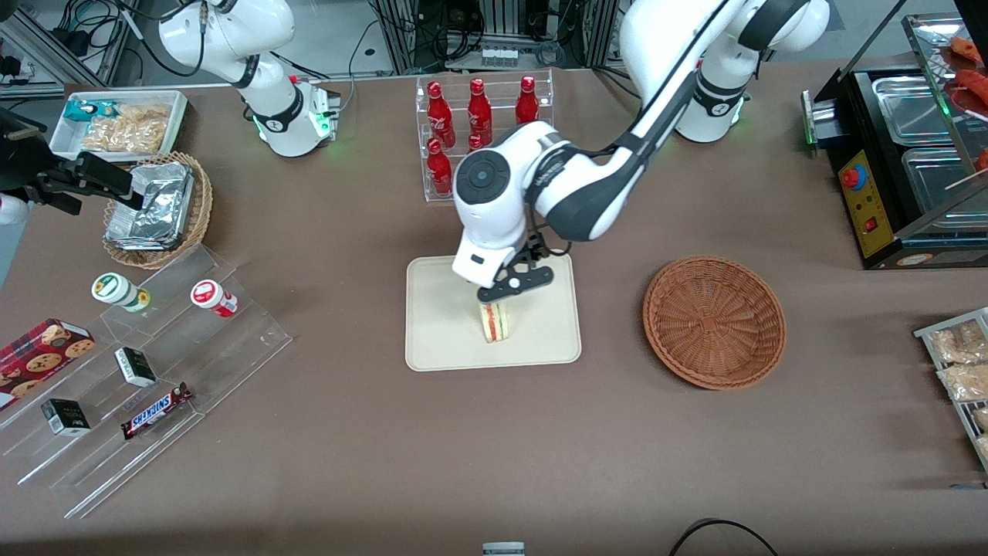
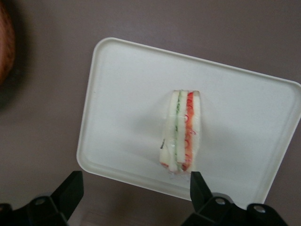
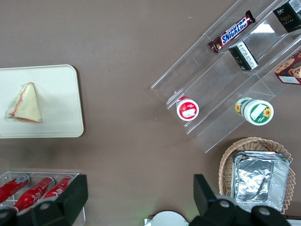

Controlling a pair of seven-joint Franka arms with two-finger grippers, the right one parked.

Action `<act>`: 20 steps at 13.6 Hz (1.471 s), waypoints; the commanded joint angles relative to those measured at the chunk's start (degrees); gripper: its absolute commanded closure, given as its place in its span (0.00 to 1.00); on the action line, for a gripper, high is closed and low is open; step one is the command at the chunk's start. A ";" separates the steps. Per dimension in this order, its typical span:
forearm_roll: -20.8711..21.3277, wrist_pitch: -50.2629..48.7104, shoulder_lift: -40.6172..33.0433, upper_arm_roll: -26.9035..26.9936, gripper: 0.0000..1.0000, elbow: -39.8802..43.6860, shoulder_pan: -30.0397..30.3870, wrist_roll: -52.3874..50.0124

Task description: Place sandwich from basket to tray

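Item 1, sandwich (image 1: 494, 321): you find it standing on its edge on the tray (image 1: 440, 340), near the tray's middle, red and green filling layers facing up toward the wrist camera. Nothing grips it.

Item 2, gripper (image 1: 513, 283): you see it hanging high above the sandwich, over the tray. In the wrist view the fingertips (image 2: 70, 188) stand well apart, with the sandwich ahead of the right one, not between them; the jaws are wide and hold nothing.

Item 3, tray (image 2: 117, 84): cream, rectangular, flat on the brown desk (image 1: 347, 232), carrying only the sandwich.

Item 4, basket (image 1: 715, 321): reddish-brown wicker, beside the tray toward the working arm's end of the desk, apart from it. No sandwich shows in it.

Item 5, bottle rack (image 1: 482, 116): clear stand of red bottles, farther from the front camera than the tray.
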 commanded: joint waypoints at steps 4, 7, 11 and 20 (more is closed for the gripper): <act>-3.55 -12.81 -9.27 -0.17 0.00 -4.66 7.92 12.90; -3.56 -13.52 -16.47 -0.17 0.00 -13.09 13.89 23.02; -3.56 -13.70 -24.92 -0.17 0.00 -21.54 22.51 36.73; -4.61 -20.38 -33.10 0.45 0.00 -22.79 37.64 56.54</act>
